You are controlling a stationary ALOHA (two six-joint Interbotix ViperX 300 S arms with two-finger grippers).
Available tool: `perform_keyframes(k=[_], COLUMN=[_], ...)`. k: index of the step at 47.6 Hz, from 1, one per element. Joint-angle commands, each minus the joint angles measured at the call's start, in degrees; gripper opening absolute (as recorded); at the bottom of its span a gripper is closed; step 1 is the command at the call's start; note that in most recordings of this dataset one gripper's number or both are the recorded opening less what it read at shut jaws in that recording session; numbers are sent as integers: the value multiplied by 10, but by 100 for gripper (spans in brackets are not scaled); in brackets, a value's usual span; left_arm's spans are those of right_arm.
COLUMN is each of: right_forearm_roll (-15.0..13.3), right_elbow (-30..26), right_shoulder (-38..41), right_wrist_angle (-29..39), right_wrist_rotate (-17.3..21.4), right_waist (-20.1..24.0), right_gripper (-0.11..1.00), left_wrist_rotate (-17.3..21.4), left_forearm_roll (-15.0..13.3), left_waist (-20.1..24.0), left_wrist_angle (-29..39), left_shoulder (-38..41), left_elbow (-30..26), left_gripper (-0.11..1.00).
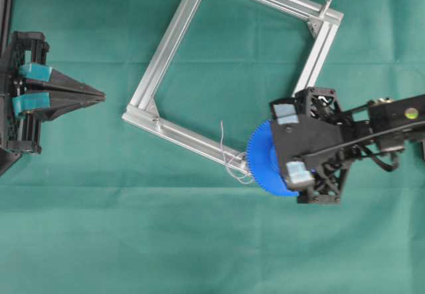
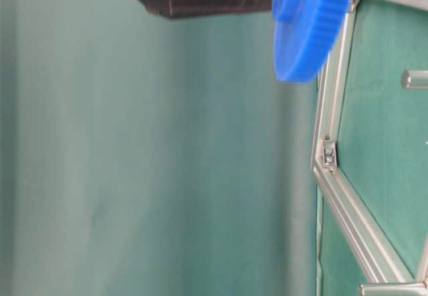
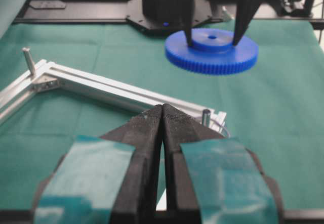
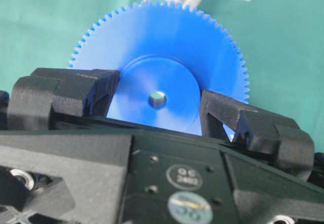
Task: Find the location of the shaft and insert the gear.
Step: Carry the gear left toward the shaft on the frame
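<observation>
Green cloth (image 1: 99, 241) covers the table, carrying an aluminium frame (image 1: 166, 52). The right claw (image 4: 157, 105) clamps the gear (image 4: 167, 47) by its raised hub, above the wired shaft (image 3: 206, 117). Gear appears rigid, light, smooth: hold the hub. Left claw (image 3: 162, 114) is together

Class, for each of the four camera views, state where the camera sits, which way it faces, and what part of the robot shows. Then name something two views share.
Overhead: above the table, looking straight down on the aluminium frame; both arms show.
Table-level: low at the cloth, looking along it; dark arm struts, the gear and the frame show.
Left wrist: behind the shut left end effector, facing across the frame to the right end effector.
Right wrist: above its fingers, looking down onto the gear.
Shared: all show the gear.
</observation>
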Motion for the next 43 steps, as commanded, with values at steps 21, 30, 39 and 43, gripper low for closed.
perform_keyframes(k=[21,30,39,43], right_forearm_roll=[-12,-17,-17,-18], right_elbow=[-67,-70,-67,-65], right_shoulder=[69,95,114,124], right_wrist_angle=[-8,-36,-53,-58], right_wrist_rotate=[-4,-6,-12,-11], right_waist=[-30,-37,-38,-39], right_gripper=[68,68,68,68], left_wrist_rotate=[2,2,1,1], left_forearm_roll=[-1,-1,-1,-1], left_waist=[-1,-1,-1,-1], left_wrist_angle=[5,10,10,10], left_shoulder=[5,4,4,4], left_elbow=[-15,-15,-15,-15], left_gripper=[1,1,1,1])
